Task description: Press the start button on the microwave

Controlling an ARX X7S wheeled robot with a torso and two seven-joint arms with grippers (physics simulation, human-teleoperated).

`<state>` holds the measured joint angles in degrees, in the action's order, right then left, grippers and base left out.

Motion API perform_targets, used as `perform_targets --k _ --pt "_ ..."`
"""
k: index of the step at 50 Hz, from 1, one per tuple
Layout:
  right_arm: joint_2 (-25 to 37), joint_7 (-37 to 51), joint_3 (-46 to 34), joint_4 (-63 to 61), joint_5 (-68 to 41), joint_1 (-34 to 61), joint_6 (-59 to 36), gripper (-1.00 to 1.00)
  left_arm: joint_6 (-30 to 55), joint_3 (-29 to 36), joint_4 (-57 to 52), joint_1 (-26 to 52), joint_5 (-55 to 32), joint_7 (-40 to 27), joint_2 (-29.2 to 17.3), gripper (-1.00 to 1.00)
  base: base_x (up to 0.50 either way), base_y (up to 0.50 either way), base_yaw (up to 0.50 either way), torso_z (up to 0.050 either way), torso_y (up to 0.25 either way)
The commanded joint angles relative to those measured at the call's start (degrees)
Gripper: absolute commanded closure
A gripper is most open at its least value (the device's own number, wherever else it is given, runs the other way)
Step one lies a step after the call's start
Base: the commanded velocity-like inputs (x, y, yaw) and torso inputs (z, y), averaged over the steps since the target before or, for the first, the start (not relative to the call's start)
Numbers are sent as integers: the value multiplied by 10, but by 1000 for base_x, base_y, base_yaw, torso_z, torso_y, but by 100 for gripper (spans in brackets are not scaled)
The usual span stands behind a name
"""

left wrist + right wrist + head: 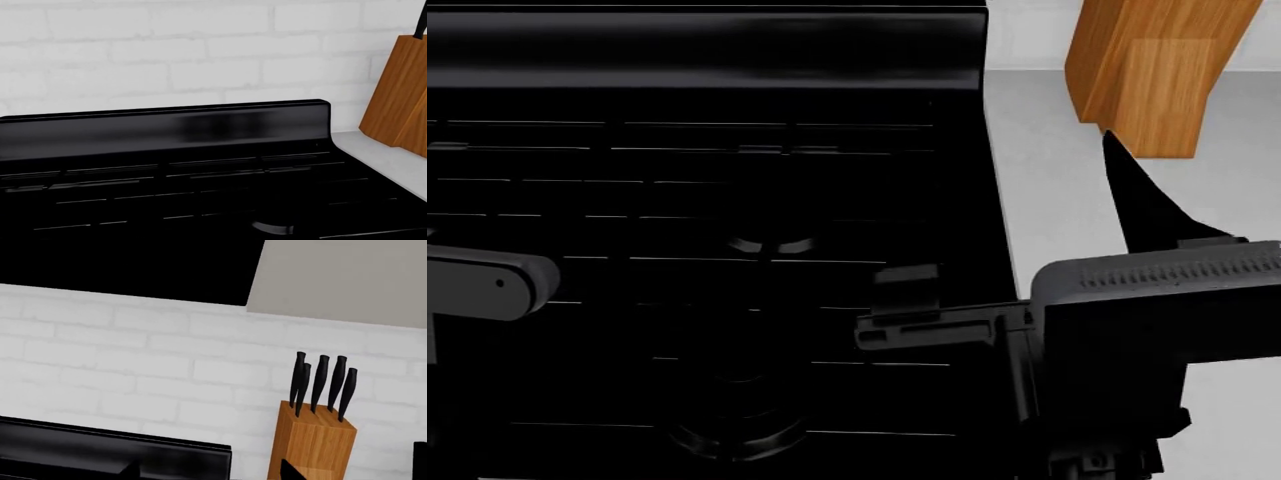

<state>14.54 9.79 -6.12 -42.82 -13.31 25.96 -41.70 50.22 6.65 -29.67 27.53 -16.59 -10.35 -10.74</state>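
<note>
Colours: mostly black, white, wood brown.
Stove glossy black with thin grey grate lines; wall white brick pattern; knife block brown wood grain, black handles; table light grey.

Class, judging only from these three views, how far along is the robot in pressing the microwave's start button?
Nothing looks done. No start button shows in any view; the black shape high in the right wrist view may be the microwave's underside, but that is uncertain. In hand: both arms hang over the black stove, the right arm near the wooden knife block. Left to do: raise an arm, find the button and press it.
</note>
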Motion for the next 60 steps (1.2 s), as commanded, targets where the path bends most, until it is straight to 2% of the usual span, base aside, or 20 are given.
perform_targets --k 1,6,8,19,20,31,33,35,37,43,50,60 --pt "25 59 -48 -89 82 85 -15 -100 -7 1 11 1 -4 -1 -1 -100 0 0 0 0 0" --pt "56 53 -85 -104 111 122 -76 -100 -14 3 19 3 -4 0 -3 -100 0 0 0 0 0" --pt "54 32 -67 -110 88 141 -68 -100 -15 5 20 5 -3 0 -3 -100 0 0 0 0 0" --pt "6 -22 32 -119 -10 312 -258 -100 -20 12 20 9 -2 -2 -9 -100 0 0 0 0 0" --pt "1 -25 40 -119 -17 323 -270 100 -21 12 21 9 -2 -2 -10 -100 0 0 0 0 0" --pt "9 -64 74 -90 -78 558 -479 100 -21 12 21 9 -5 -5 -14 -100 0 0 0 0 0" --pt "30 -31 64 -60 -134 595 -483 100 -19 12 19 10 -6 -6 -15 -100 0 0 0 0 0" --pt "54 80 81 -4 -281 632 -483 100 -17 12 17 11 -7 -8 -15 -100 0 0 0 0 0" --pt "72 154 79 27 -388 663 -482 100 -18 13 18 11 -6 -8 -16 -100 0 0 0 0 0" --pt "90 240 69 111 -509 720 -481 100 -17 14 16 13 -9 -8 -18 -100 0 0 0 0 0" --pt "100 294 42 194 -575 773 -474 100 -16 17 15 16 -11 -10 -20 -100 0 0 0 0 0" --pt "115 272 -13 277 -561 845 -448 100 -18 19 15 17 -14 -10 -23 -100 0 0 0 0 0"
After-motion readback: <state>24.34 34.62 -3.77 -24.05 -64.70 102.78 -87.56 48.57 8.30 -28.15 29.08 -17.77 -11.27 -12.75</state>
